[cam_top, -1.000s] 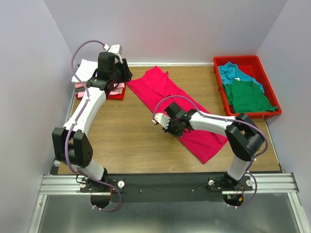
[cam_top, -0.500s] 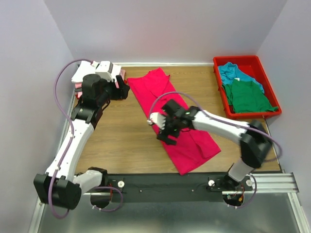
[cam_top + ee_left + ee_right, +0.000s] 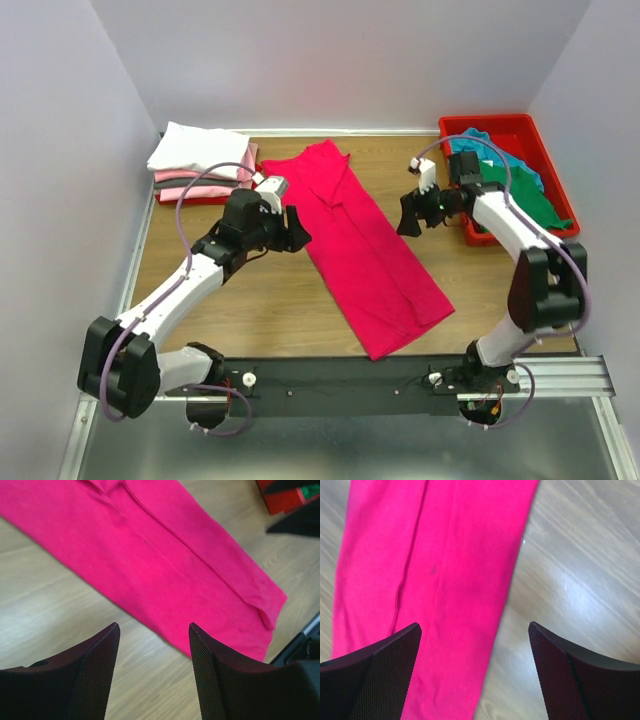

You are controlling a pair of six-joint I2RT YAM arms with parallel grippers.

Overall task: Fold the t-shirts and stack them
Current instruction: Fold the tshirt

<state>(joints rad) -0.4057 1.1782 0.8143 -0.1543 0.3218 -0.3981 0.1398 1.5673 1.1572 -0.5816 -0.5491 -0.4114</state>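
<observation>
The crimson-pink t-shirt (image 3: 365,250) lies flat on the wooden table (image 3: 250,290). It is folded lengthwise into 1 long, narrow band that runs on a slant from the far middle to the near right. The cloth is soft and matte, and a raised fold line runs down its length.

The left gripper (image 3: 297,232) hangs just over the band's left edge. Its 2 black fingers (image 3: 100,665) are spread and hold nothing. The right gripper (image 3: 407,215) is off the band's right side, above bare wood, and its jaws are wide and also empty.

From overhead I can see what the wrist cameras miss. A folded stack sits at the far left, with a white shirt (image 3: 195,148) on top and a pale pink shirt (image 3: 205,190) lower down. At the far right, a rigid red plastic tray (image 3: 500,122) holds a teal shirt (image 3: 508,160) and a green shirt (image 3: 530,200), both rumpled.

The left wrist view (image 3: 152,627) shows the mesh-like grip texture on the fingers' inner faces. It also shows a small pucker at the band's near corner, and a corner of the tray.

The right wrist view (image 3: 475,625) looks slantwise down at the band's straight right edge against glossy wood grain. It also catches 1 tiny dark speck on the cloth.
</observation>
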